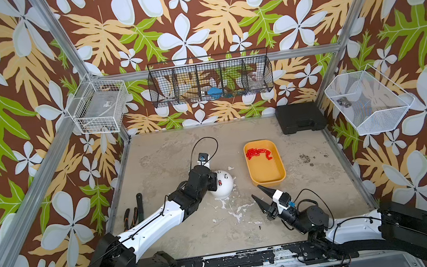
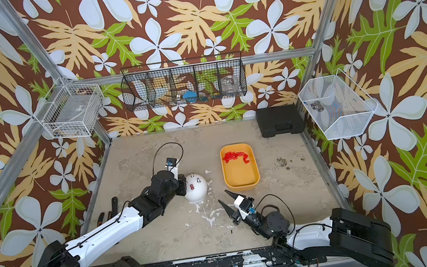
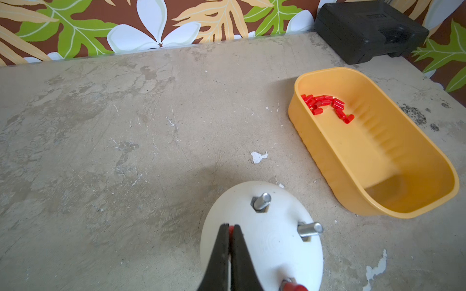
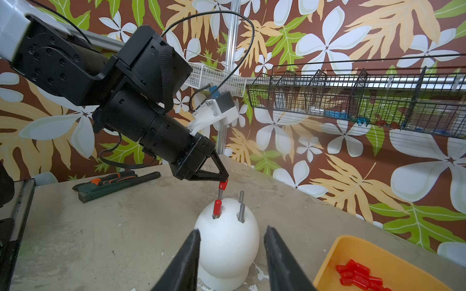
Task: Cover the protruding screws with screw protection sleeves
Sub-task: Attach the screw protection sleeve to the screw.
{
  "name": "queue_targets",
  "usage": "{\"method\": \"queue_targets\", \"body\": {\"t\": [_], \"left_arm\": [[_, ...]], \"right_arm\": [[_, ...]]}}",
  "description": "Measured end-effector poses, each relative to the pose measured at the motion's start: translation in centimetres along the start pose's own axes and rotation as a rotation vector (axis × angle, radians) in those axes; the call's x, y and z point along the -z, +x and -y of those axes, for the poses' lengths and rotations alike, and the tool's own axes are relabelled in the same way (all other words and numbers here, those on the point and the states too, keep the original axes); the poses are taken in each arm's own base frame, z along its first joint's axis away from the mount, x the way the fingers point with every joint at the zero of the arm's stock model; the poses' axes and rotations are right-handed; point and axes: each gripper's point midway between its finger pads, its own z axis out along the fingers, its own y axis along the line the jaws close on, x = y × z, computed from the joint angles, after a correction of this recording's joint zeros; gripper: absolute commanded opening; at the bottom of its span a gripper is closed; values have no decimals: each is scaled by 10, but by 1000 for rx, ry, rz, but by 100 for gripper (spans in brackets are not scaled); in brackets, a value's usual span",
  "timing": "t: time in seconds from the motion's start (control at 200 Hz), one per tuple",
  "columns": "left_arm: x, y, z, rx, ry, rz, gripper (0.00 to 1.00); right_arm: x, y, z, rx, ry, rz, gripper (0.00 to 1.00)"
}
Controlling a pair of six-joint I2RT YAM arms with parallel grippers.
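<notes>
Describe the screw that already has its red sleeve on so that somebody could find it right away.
Find the white dome beside the orange-yellow tray. Four screws stick out of it. It is the one wearing a red sleeve; the rest are bare silver.

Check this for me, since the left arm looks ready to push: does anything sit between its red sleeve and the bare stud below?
Nothing visible does: the red plastic sleeve hangs directly above the bare silvery stud.

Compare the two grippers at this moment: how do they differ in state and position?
The left gripper is shut on a red sleeve above a stud on the white dome; the right gripper is open and holds nothing. The left is over the dome; the right is beside it, apart. Both have black tapered fingers.
</notes>
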Motion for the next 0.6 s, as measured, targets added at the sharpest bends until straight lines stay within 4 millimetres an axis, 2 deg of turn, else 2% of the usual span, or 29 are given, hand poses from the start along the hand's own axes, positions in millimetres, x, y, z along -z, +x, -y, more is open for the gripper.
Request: {"method": "queue_targets", "body": {"t": [0.6], "left_arm": [[6,3,3,-15,-1,2,0]], "right_arm": [[0,0,0,0,0,0,44]]}}
